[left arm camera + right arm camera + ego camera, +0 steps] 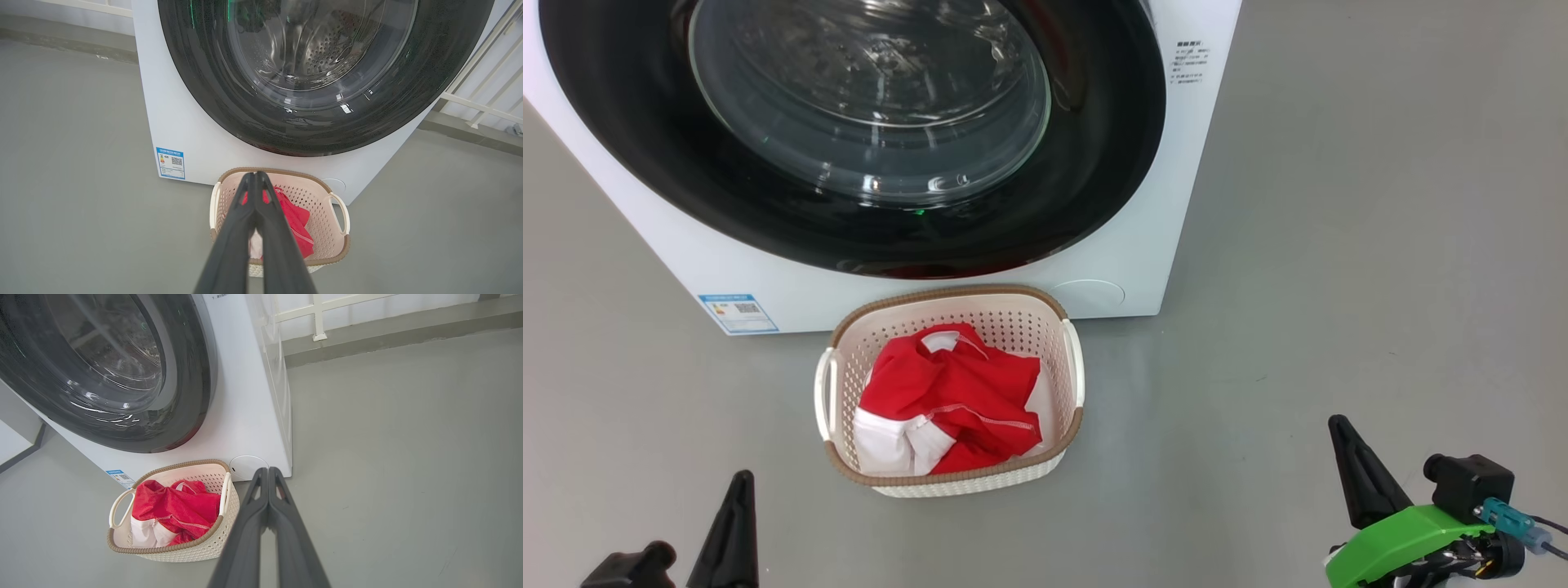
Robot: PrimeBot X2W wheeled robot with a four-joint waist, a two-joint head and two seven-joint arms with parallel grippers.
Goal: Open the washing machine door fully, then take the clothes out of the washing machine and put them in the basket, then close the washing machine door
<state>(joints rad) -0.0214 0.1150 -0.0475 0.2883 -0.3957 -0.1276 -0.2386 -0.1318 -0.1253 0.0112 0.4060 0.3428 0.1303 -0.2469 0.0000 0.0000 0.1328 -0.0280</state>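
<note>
Door [1103, 147] closed flush on washer [792, 290]. Clothes [947, 392] lie in basket [947, 292] before it. Left gripper [255, 174] and right gripper [268, 469] clenched, holding nothing.

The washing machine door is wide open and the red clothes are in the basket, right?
Not quite. The washing machine door is shut, lying flat against the white front of the washing machine, as the head view shows. The red clothes are indeed in the basket.

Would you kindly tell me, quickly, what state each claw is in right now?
Left claw: closed, holding nothing.
Right claw: closed, holding nothing.
</note>
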